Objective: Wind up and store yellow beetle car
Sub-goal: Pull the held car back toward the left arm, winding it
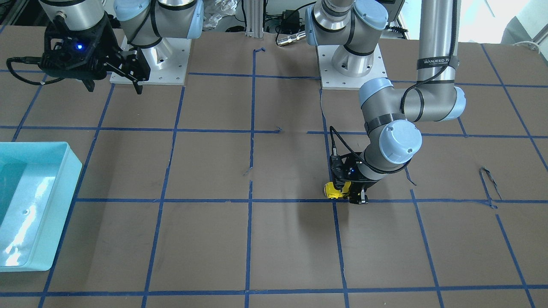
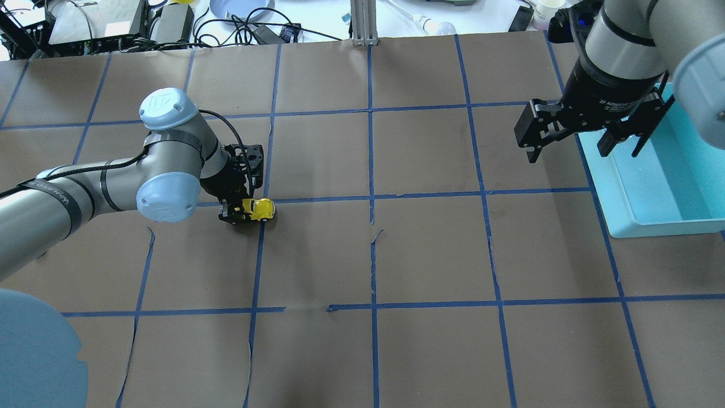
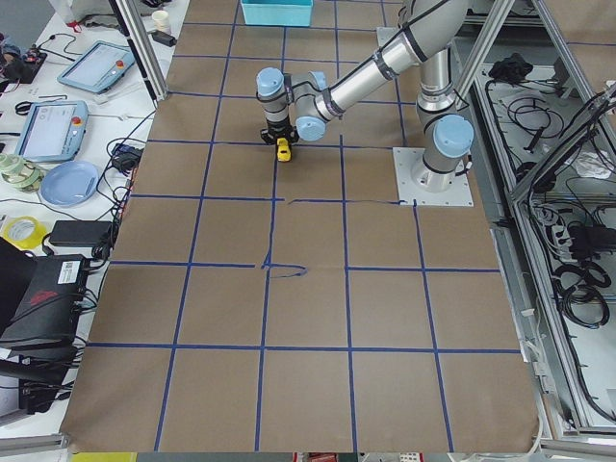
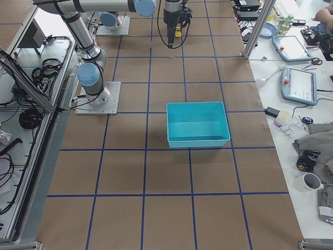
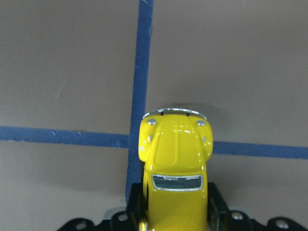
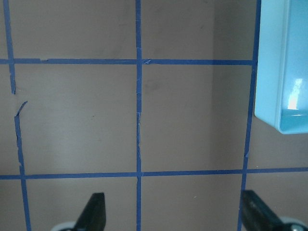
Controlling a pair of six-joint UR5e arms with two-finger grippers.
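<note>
Teal bin (image 2: pixel 657 226) well apart from yellow beetle car (image 2: pixel 264 209) in left gripper (image 2: pixel 246 212).

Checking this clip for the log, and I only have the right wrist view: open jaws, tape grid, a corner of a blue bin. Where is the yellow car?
Observer: The yellow beetle car is between the jaws of the left gripper, at a crossing of blue tape.
Operator: Which way does it face?
Observer: Its nose points away from the left gripper, out past the jaws.
Operator: Anything stored yet?
Observer: No; the exterior right view shows nothing inside the teal bin.
</note>
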